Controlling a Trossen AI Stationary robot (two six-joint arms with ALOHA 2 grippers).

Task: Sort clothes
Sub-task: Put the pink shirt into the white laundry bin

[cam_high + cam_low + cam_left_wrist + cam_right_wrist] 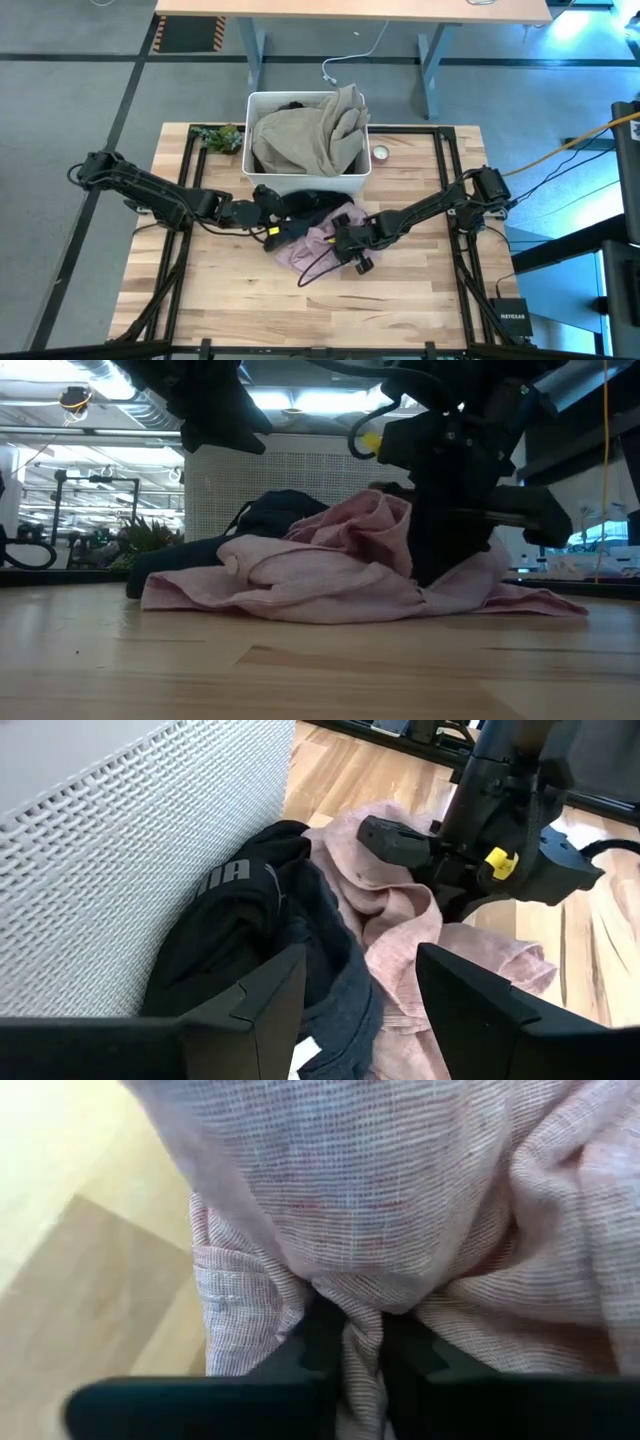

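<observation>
Fingers of the right gripper (350, 1342) are closed to a narrow gap with a fold of the pale pink garment (318, 238) pinched between them, as the right wrist view shows plainly. That garment lies crumpled on the tabletop (240, 300) just in front of the white bin (300, 185), and the right gripper (352, 240) is pressed down into its right part.

Fingers of the left gripper (360, 1010) stand partly open and hold nothing; they hover over the black garment with a white logo (240, 910), which is bunched against the bin's wall and touches the pink cloth on its other side. In the high view the left gripper (268, 205) sits at the left edge of this pile.

An olive-green garment with beige lining (310, 135) fills the bin and spills over its far rim.

By the look of the weave, the pink fabric is thin, light and limp; it should lift with little effort but will drape and may drag the black piece along where the two overlap. A raised fold or edge, such as the one now pinched, seems the soundest place to hold. A small potted plant (218, 137) stands beside the bin.
</observation>
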